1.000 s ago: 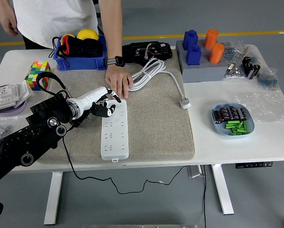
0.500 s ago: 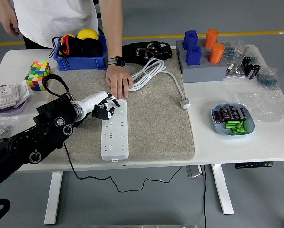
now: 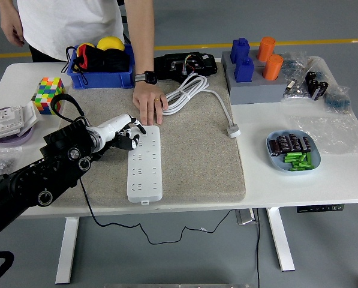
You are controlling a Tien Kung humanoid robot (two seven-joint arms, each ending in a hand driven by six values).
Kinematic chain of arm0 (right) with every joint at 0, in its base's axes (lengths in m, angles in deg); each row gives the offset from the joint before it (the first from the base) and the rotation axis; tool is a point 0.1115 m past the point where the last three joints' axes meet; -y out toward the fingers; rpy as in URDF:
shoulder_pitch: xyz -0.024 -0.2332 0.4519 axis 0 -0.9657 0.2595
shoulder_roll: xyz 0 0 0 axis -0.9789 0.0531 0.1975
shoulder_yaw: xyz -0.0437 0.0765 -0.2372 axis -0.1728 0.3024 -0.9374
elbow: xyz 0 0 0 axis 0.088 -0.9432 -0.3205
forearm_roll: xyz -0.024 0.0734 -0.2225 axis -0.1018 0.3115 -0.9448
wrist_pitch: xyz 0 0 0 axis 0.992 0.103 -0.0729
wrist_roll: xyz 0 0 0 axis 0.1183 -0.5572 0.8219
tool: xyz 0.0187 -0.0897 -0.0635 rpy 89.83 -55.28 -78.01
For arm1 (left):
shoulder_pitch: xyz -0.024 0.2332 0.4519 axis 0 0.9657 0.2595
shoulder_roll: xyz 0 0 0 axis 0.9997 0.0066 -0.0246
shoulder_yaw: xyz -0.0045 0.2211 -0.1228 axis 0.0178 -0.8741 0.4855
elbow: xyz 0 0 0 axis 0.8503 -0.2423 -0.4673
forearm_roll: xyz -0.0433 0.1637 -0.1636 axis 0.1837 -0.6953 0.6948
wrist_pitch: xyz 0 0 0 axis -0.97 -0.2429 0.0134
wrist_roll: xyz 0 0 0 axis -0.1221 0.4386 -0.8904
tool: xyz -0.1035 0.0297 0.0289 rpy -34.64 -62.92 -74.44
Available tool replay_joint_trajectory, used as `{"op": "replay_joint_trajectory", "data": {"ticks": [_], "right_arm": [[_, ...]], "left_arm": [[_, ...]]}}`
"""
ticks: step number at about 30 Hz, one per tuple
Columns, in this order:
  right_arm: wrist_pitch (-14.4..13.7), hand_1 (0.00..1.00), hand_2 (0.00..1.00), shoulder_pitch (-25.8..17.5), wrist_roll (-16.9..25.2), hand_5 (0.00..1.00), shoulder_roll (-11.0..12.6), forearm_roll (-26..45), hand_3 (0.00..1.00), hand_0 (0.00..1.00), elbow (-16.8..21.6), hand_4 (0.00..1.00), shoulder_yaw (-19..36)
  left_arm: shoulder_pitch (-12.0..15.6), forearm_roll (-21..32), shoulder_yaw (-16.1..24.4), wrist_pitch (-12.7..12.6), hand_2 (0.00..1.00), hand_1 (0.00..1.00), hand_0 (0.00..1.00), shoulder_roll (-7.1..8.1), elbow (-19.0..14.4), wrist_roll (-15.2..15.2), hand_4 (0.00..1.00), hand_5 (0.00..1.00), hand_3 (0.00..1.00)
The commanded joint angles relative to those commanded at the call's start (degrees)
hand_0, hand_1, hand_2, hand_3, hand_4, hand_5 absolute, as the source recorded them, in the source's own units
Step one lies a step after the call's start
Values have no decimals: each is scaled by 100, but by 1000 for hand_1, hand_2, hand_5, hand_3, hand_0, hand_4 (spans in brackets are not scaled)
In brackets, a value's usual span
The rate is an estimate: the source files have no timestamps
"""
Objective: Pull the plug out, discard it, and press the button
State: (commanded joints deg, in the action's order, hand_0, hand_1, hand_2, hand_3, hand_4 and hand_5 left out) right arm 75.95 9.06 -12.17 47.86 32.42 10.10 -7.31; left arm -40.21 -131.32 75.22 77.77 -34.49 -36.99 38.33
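Where the power strip [image 3: 145, 163] begins, left-hand fingers [image 3: 132, 126] rest.

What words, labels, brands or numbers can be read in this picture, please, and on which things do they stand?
None can be read.
Power strip: socket holes only; any marking is too small.
Black device: no legible label.
Bags at the right: any print is too blurred.
White shirt: no print seen.

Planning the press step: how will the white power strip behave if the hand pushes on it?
The white power strip lies flat on the fabric mat, so tipping seems unlikely. A person's hand pins its far end, likely limiting sliding. Its rigid-looking casing shouldn't flex under the left hand.
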Motion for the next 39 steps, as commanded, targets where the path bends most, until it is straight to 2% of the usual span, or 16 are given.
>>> {"op": "replay_joint_trajectory", "data": {"ticks": [7,14,19,22,26,27,28,32,33,38,39], "right_arm": [[-1,679,660,-5,2,589,-6,-6,641,728,0,733,11],[-2,679,660,-17,3,589,-13,-12,642,728,-2,734,22],[-5,679,659,-17,5,588,-24,-20,642,728,-5,735,37],[-4,679,659,-11,7,587,-28,-24,642,728,2,735,47],[-4,679,659,-16,7,587,-50,-26,642,728,4,735,58],[-4,679,660,-21,5,586,-56,-25,641,728,-1,735,58],[-5,679,660,-27,4,586,-60,-26,641,728,-8,735,59],[-7,679,660,-30,4,586,-64,-38,641,728,-9,735,72],[-8,679,658,-25,6,586,-63,-42,642,728,-3,735,80],[-7,679,658,4,9,586,-60,-57,642,728,10,735,94],[-7,678,659,7,9,586,-59,-57,642,728,10,735,91]], "left_arm": [[3,-20,-95,-5,144,48,55,-16,109,-13,283,2,664],[70,-23,-12,4,143,45,55,-8,8,25,280,2,658],[172,-139,421,-62,143,45,55,-9,-318,117,280,2,659],[340,-364,819,-195,143,45,55,-22,-576,270,277,2,651],[695,-679,1489,-543,143,45,55,-49,-950,675,277,2,651],[784,-735,1637,-663,148,101,99,-48,-1030,816,312,2,666],[886,-787,1804,-794,148,101,99,-41,-1116,989,312,2,666],[1182,-843,2199,-1108,148,101,99,14,-1350,1422,312,2,666],[1267,-836,2301,-1153,384,297,251,33,-1418,1474,600,2,659],[1658,-916,2760,-1152,384,297,251,107,-1650,1505,600,2,659],[1741,-948,2850,-1160,621,657,696,118,-1683,1521,685,2,722]]}}
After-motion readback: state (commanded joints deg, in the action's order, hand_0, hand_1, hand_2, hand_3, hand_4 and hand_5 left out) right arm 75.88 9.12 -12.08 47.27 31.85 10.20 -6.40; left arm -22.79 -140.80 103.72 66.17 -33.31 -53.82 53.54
